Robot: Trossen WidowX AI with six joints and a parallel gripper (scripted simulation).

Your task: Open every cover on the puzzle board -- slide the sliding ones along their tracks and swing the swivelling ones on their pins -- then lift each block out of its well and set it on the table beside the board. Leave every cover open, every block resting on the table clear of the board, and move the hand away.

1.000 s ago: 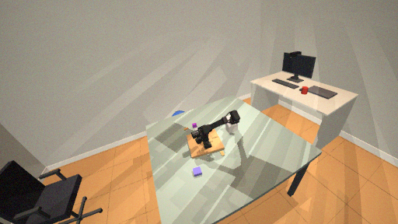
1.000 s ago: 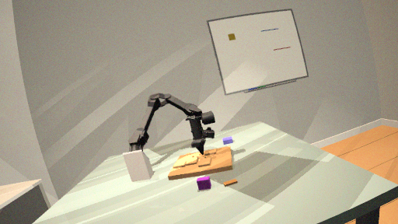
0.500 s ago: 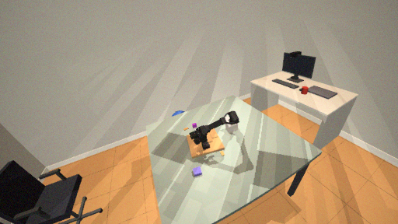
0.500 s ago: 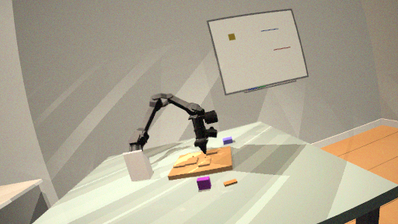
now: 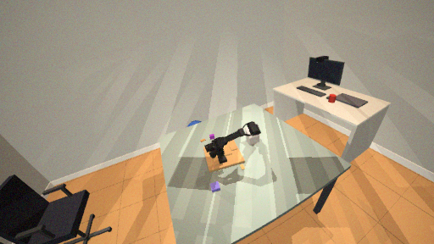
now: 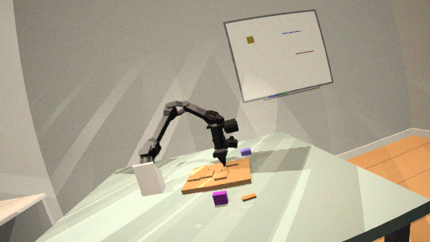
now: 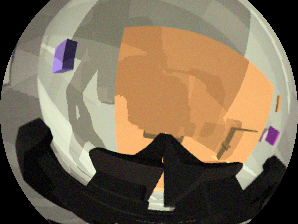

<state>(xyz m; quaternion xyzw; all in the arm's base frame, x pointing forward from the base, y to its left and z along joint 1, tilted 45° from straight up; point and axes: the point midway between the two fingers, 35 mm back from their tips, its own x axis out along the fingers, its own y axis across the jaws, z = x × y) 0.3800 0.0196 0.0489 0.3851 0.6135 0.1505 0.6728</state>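
Hand, closed, points down over glass-like table near grey walls.

Our puzzle board under the black arm
We see the arm reaching over the wooden board on the pale surface, with a magenta block and a lavender block apart from the board on opposite sides; beyond, a red mug stands on a desk, near a monitor.

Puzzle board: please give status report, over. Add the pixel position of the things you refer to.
End effector (image 5: 223, 162) (image 6: 224, 165) (image 7: 164, 135) shut, nothing held, low over puzzle board (image 5: 229, 163) (image 6: 239, 176) (image 7: 200, 50). Magenta block (image 5: 212, 136) (image 6: 220, 197) (image 7: 272, 136) and violet block (image 5: 215, 186) (image 6: 246, 151) (image 7: 64, 56) on table, off board. Nothing seen blocking; cover states unclear.
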